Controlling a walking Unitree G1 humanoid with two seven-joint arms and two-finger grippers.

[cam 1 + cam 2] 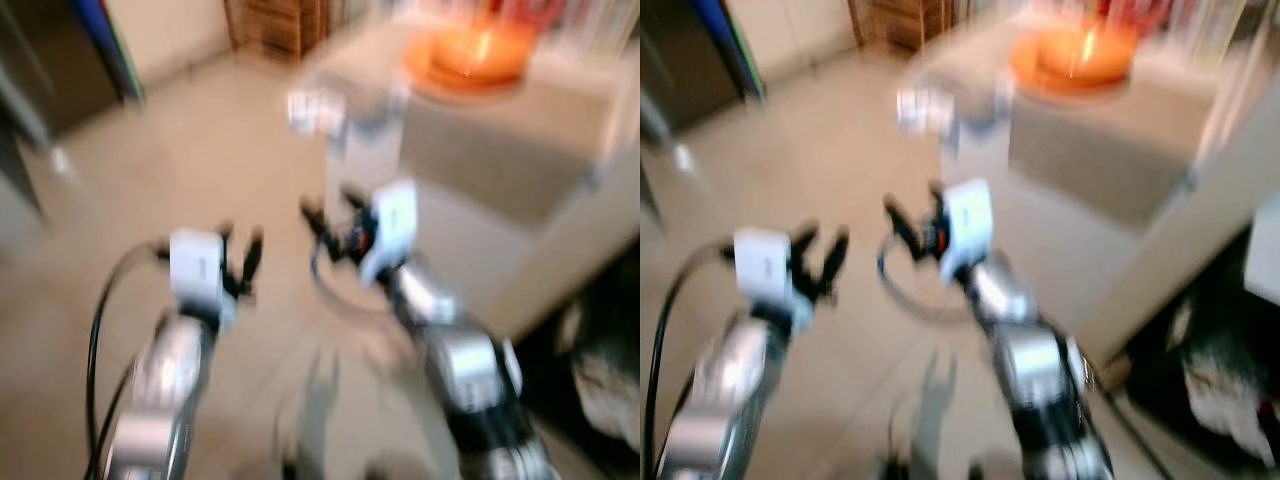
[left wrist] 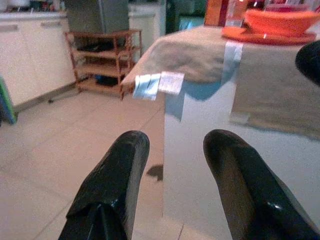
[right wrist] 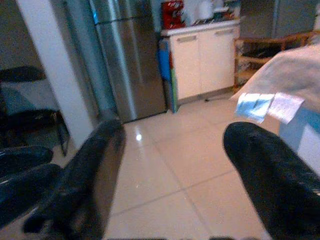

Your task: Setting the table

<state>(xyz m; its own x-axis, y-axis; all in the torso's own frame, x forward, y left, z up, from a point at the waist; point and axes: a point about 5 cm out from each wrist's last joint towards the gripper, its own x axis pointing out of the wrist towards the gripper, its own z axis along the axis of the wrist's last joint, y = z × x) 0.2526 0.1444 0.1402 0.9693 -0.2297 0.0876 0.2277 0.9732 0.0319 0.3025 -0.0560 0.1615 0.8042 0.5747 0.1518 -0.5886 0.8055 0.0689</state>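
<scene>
The head views are blurred. Both arms are raised in front of the robot over pale floor tiles (image 1: 230, 170). The left gripper (image 2: 172, 155) has its two black fingers spread apart with nothing between them, and it points at the near corner of the table (image 2: 200, 165). The right gripper (image 3: 172, 150) is also spread wide and empty, aimed past the table's corner toward the far side of the room.

The table stands ahead and to the robot's right, covered with a beige cloth (image 2: 200, 55) that hangs over its white side. An orange bowl (image 2: 282, 20) sits on an orange plate (image 2: 270, 37) on the tabletop, toward its far end. Pale paper tags (image 2: 157, 84) hang from the cloth's corner.

Beyond the table a wooden shelf rack (image 2: 102, 60) stands against white cabinets (image 2: 35, 55). A steel fridge (image 3: 127, 60) stands further left, with a blue item (image 3: 165, 65) leaning between it and the cabinets.
</scene>
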